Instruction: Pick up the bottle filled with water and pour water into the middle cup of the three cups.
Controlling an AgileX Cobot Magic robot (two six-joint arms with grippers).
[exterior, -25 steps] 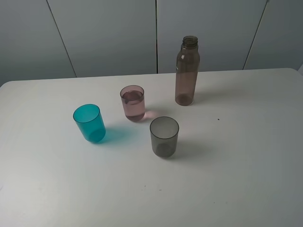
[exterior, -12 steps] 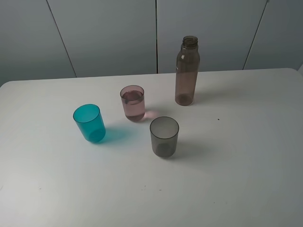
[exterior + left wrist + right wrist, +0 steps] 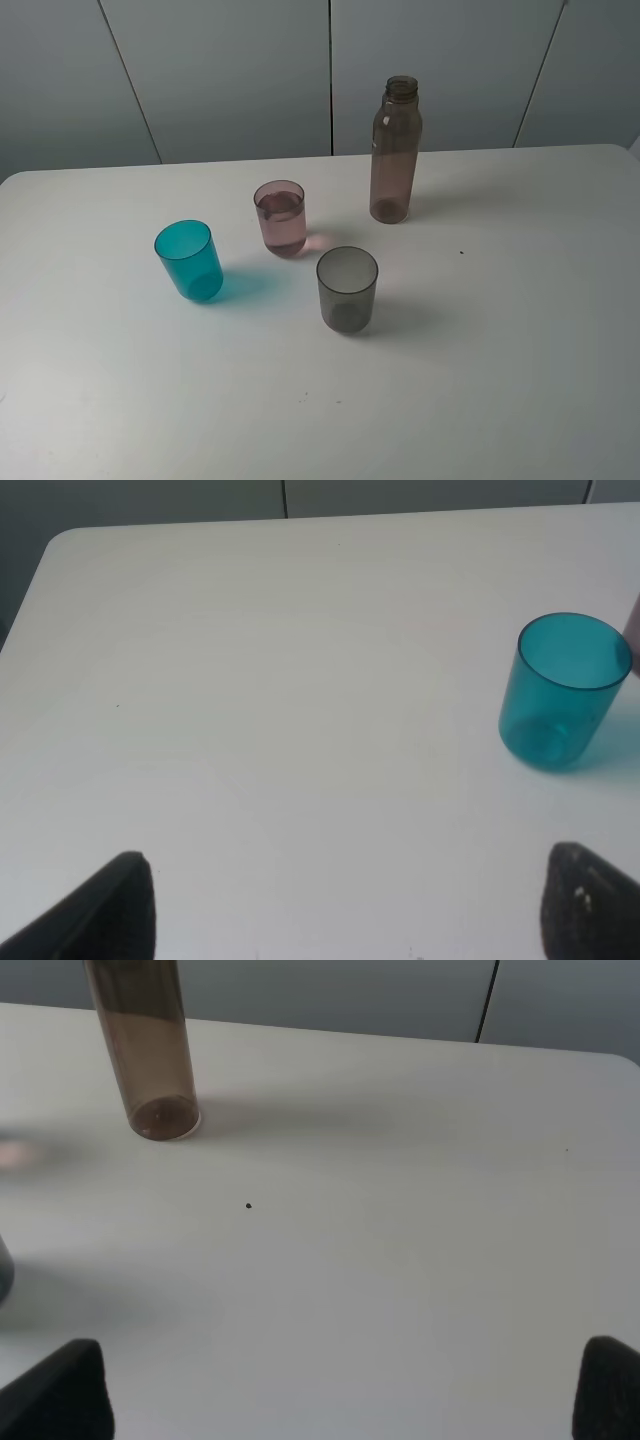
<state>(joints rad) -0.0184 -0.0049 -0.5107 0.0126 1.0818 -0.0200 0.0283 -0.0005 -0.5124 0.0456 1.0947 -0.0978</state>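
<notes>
The brownish-grey bottle (image 3: 395, 150) stands upright at the back of the white table (image 3: 520, 330); its lower part shows in the right wrist view (image 3: 143, 1055). The pink middle cup (image 3: 281, 218) holds some water. The teal cup (image 3: 189, 261) is to its left and also shows in the left wrist view (image 3: 563, 691). The smoky grey cup (image 3: 347, 289) is in front, to the right. My left gripper (image 3: 345, 905) is open, with its fingertips (image 3: 115, 910) wide apart, some way from the teal cup. My right gripper (image 3: 340, 1390) is open and empty, well back from the bottle.
A small dark speck (image 3: 461, 252) lies on the table to the right of the cups. Grey wall panels (image 3: 220, 70) stand behind the table's far edge. Neither arm shows in the exterior high view.
</notes>
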